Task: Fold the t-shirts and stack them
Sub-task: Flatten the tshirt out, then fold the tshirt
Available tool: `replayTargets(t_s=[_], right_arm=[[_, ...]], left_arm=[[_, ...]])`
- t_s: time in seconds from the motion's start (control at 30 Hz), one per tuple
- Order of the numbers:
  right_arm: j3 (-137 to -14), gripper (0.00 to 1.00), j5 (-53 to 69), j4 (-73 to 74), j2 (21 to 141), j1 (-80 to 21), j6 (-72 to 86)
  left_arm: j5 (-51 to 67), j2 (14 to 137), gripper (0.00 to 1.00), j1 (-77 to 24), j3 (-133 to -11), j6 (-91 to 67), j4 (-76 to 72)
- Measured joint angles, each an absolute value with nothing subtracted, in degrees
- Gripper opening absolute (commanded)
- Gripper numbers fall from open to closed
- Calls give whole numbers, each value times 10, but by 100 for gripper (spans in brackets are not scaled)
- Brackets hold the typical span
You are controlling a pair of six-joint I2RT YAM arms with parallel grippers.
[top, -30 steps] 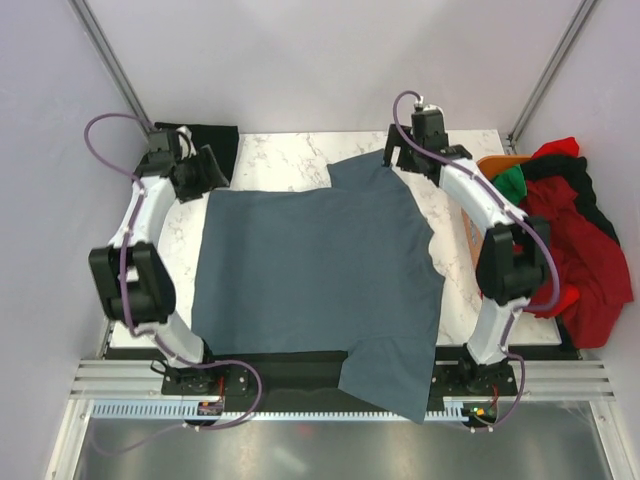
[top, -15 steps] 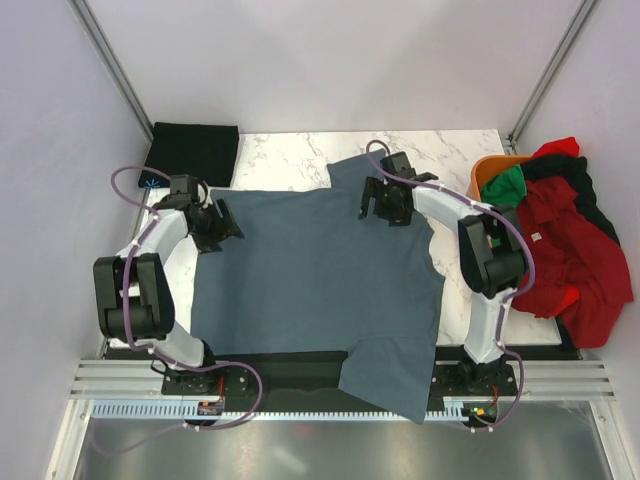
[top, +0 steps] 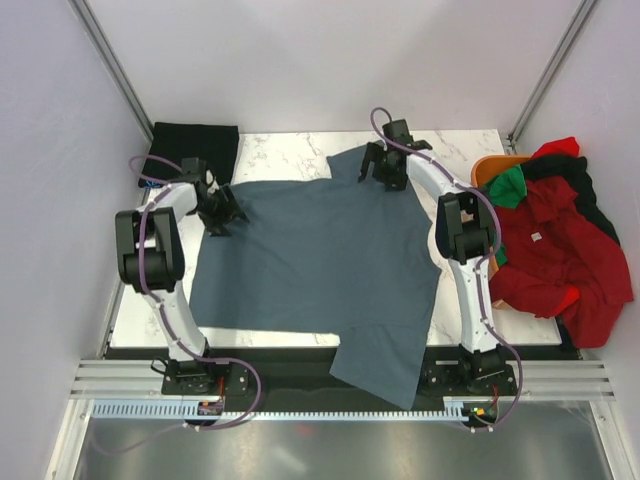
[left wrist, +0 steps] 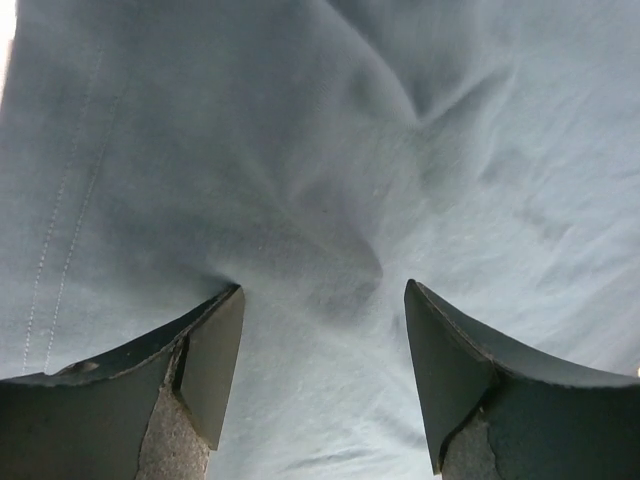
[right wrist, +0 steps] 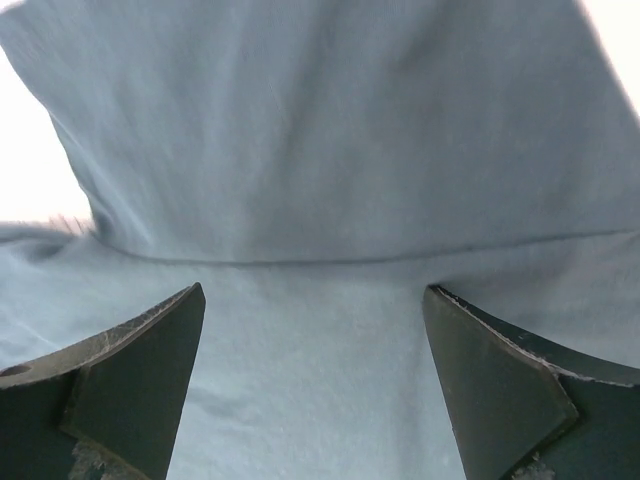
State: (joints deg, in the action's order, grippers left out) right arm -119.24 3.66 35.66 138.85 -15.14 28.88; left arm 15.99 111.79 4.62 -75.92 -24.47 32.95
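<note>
The left claw [left wrist: 320, 300] and right claw [right wrist: 315, 300] sit open on the grey t-shirt [top: 320, 260]; a thin pinch may slip.

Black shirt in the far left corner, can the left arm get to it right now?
Probably yes. The left gripper is down at the grey shirt's left edge, jaws open, and the black shirt lies just beyond it with nothing lying between them.
</note>
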Motion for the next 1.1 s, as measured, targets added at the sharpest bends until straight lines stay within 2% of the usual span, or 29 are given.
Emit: replayTargets(t_s=[0.13, 0.27, 0.43, 0.57, 0.73, 0.9, 0.93, 1.1], right_arm=[[-1295, 98, 37, 372, 1447, -143, 287], [-1357, 98, 48, 374, 1477, -141, 285], [-1338, 98, 58, 365, 1429, -145, 266], [-1201, 98, 46, 359, 1265, -159, 256], [-1012, 98, 8, 342, 988, -216, 269], [-788, 98, -12, 335, 765, -314, 336], [-711, 98, -22, 342, 717, -328, 367], [-529, 98, -67, 434, 635, -354, 442]], left_arm=[[173, 1165, 73, 46, -828, -251, 325], [184, 1166, 73, 42, -833, -260, 328], [177, 1063, 73, 35, -782, -262, 350], [129, 862, 72, 32, -719, -265, 367], [46, 610, 74, 33, -595, -310, 377], [-1, 525, 74, 58, -439, -397, 407], [-4, 522, 74, 65, -411, -413, 411], [-41, 465, 72, 87, -308, -495, 443]])
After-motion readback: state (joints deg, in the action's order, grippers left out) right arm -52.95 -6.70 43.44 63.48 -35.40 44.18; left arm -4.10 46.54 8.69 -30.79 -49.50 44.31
